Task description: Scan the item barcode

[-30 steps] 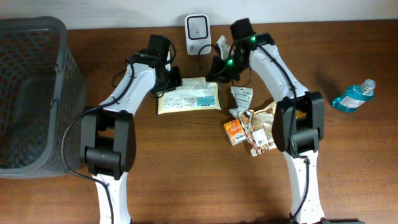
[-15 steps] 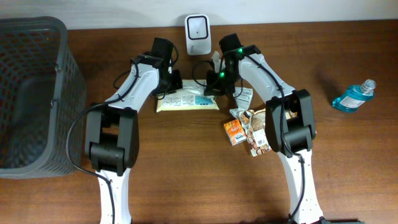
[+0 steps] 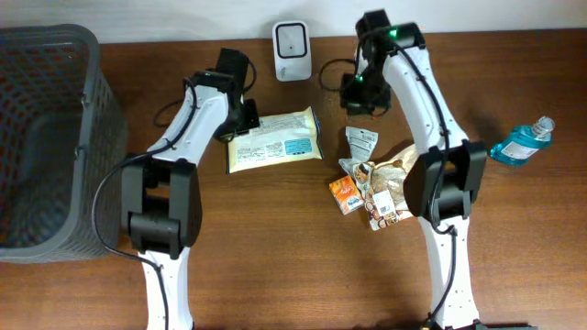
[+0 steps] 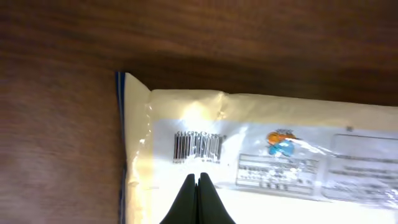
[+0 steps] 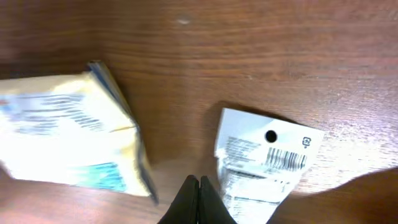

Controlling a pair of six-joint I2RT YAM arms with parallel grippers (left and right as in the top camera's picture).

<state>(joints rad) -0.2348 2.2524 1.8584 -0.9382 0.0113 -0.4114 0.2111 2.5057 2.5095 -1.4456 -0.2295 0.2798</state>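
1. Near zone. The table [image 3: 275, 275] is bare wood across its near half, between and to either side of the two arm bases. This is the widest open room.

2. Middle zone, right of centre. A cluster of snack packets [image 3: 371, 191] lies beside the right arm's lower link. A white sachet [image 3: 360, 142] lies just beyond it, printed side and its own barcode up.

3. Middle zone, centre. The yellow pack [image 3: 275, 140] lies flat on the table, label side up. Its barcode [image 4: 199, 146] sits by one short end, directly ahead of the tips of the left fingers [image 4: 186, 202].
   - Change: half a second ago the pack lay square to the table edge. Its right end has since swung slightly toward the far side.
   - The left fingers are pressed together with nothing between them. They remain over the pack's left far corner. Contact with the pack cannot be determined.

4. Right arm.
   - Change: half a second ago it stood at the pack's right far corner. It has withdrawn to the right and farther away.
   - The right fingers [image 5: 185, 205] are closed on nothing, over bare wood between the pack's end and the sachet.

5. Edges. A dark mesh basket [image 3: 46, 137] fills the left edge, well apart from the pack. A blue bottle [image 3: 521, 144] lies near the right edge.

6. Far zone. The barcode scanner [image 3: 291, 38] stands at the far edge, between the two arms. A strip of bare table separates it from the pack's far edge.
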